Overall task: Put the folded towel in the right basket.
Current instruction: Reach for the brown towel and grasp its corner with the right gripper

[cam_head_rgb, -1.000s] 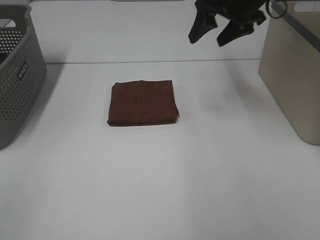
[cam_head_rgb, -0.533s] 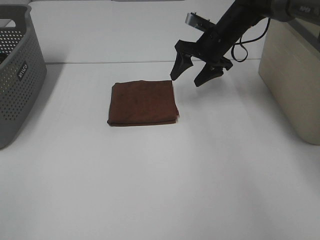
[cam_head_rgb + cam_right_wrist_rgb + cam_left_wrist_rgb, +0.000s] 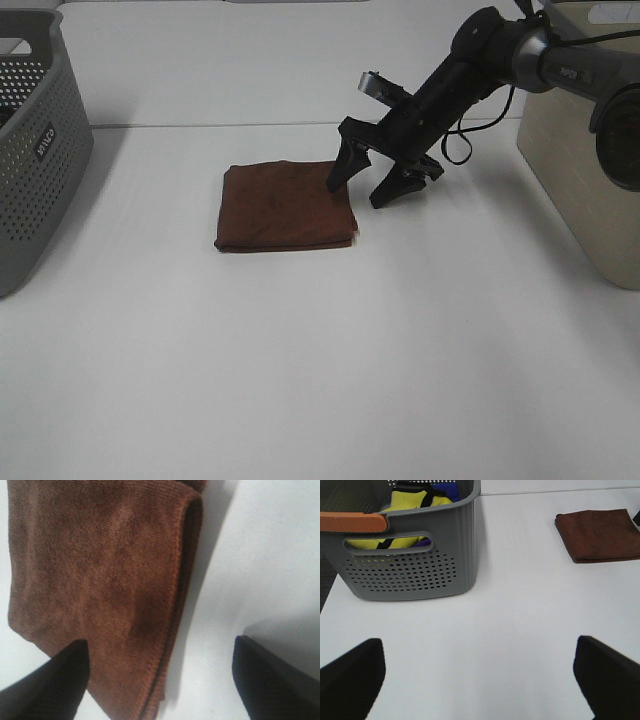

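Note:
The folded brown towel (image 3: 285, 205) lies flat on the white table, left of centre. It also shows in the left wrist view (image 3: 597, 527) and fills much of the right wrist view (image 3: 100, 585). My right gripper (image 3: 357, 193) is open and low over the towel's right edge, one finger over the towel, the other over bare table beside it. The beige right basket (image 3: 585, 150) stands at the right edge. My left gripper (image 3: 480, 672) is open over bare table, off the exterior high view.
A grey perforated basket (image 3: 35, 150) stands at the left edge; the left wrist view shows it (image 3: 410, 555) holding yellow and blue cloths. The right arm's cable hangs near the gripper. The table's front half is bare white surface.
My right gripper has come down from high at the back and moved left, from above the table to straddling the towel's right edge. The towel has not moved.

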